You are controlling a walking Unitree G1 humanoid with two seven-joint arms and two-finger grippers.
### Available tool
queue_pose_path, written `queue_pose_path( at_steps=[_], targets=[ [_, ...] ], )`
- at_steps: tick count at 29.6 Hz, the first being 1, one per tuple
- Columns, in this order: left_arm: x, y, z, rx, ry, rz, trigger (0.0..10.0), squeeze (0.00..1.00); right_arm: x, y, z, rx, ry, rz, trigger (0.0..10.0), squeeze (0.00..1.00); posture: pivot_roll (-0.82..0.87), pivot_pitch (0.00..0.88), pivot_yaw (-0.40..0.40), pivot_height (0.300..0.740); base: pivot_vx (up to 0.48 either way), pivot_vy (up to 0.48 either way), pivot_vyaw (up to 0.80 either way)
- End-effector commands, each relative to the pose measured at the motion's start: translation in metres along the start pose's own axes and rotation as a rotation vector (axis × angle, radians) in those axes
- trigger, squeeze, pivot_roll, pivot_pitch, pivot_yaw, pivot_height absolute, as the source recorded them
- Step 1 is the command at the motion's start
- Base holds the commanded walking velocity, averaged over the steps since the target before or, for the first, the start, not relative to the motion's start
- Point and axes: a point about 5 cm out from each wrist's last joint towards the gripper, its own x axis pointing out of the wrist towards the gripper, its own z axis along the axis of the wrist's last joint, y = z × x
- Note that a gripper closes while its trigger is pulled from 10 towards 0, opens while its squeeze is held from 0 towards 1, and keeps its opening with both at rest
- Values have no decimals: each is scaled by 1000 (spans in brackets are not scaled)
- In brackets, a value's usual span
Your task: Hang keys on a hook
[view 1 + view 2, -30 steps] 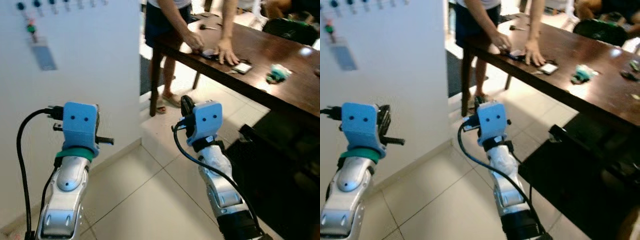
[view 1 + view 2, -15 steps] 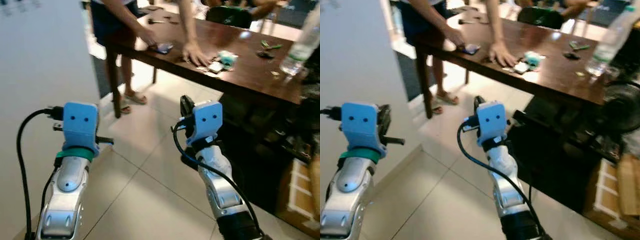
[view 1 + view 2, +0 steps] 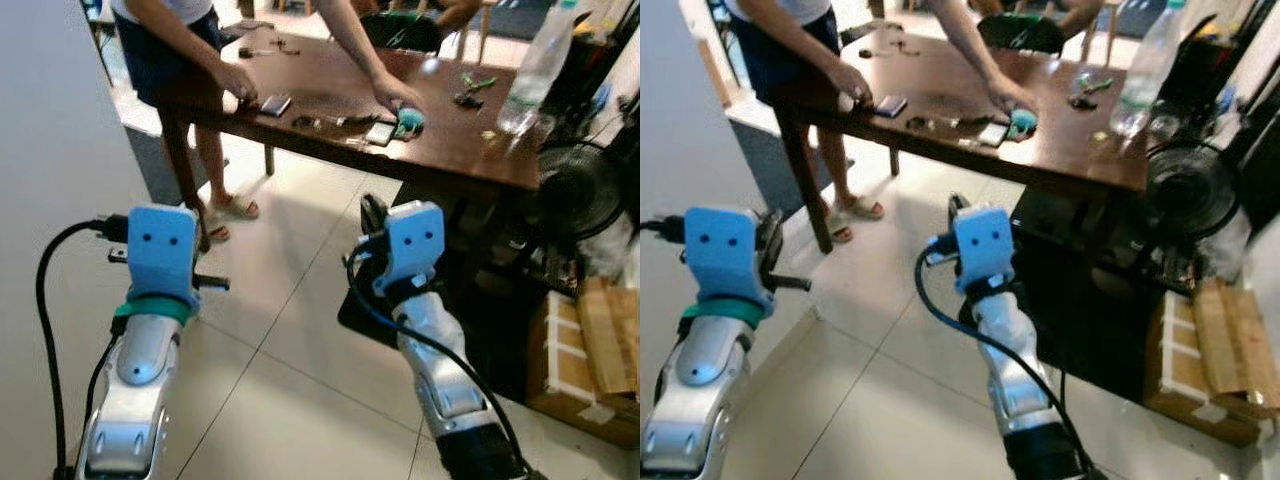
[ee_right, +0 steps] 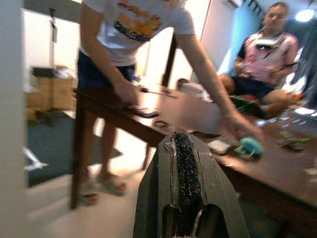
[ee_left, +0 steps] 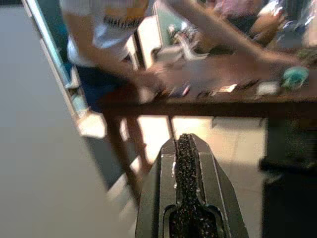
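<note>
A dark wooden table (image 3: 470,150) crosses the upper frame, a person (image 3: 165,40) leaning over it with both hands on its top. Keys (image 3: 318,121) lie upper centre beside a small blue square tag. Lower down, the left gripper (image 5: 187,148) and right gripper (image 4: 181,148) are raised, fingers pressed together, empty.

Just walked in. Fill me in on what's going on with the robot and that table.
The robot stands on the tile floor facing a dark wooden table, both arms raised in front of it. The left pincer and right pincer are both shut and hold nothing. A person leans over the table with one hand by a small blue square tag and the other hand near a teal object. A clear plastic bottle stands at the table's far end. No keys are in the robot's grasp yet.
</note>
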Motion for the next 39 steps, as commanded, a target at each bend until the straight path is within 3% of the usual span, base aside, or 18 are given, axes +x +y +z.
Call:
queue_pose_path(
  at_steps=[1, 11, 30, 39],
  targets=[
    [-1, 4, -3, 20, 11, 14, 10000, 0, 0, 5, 0, 12, -3, 10, 10000, 0, -22, 0, 69, 740, 469, 0, 0],
    [-1, 4, -3, 21, 12, 13, 10000, 0, -1, 5, 0, 14, 0, 14, 10000, 0, -20, 0, 67, 740, 469, 0, 0],
    [-1, 3, -3, 19, 11, 11, 10000, 0, 1, 5, -1, 12, 7, 17, 10000, 0, -22, 0, 65, 740, 469, 0, -549],
    [-1, 3, -3, 18, 9, 10, 10000, 0, 2, 3, -2, 10, 11, 13, 10000, 0, -21, 0, 66, 740, 467, 0, -146]
  ],
)
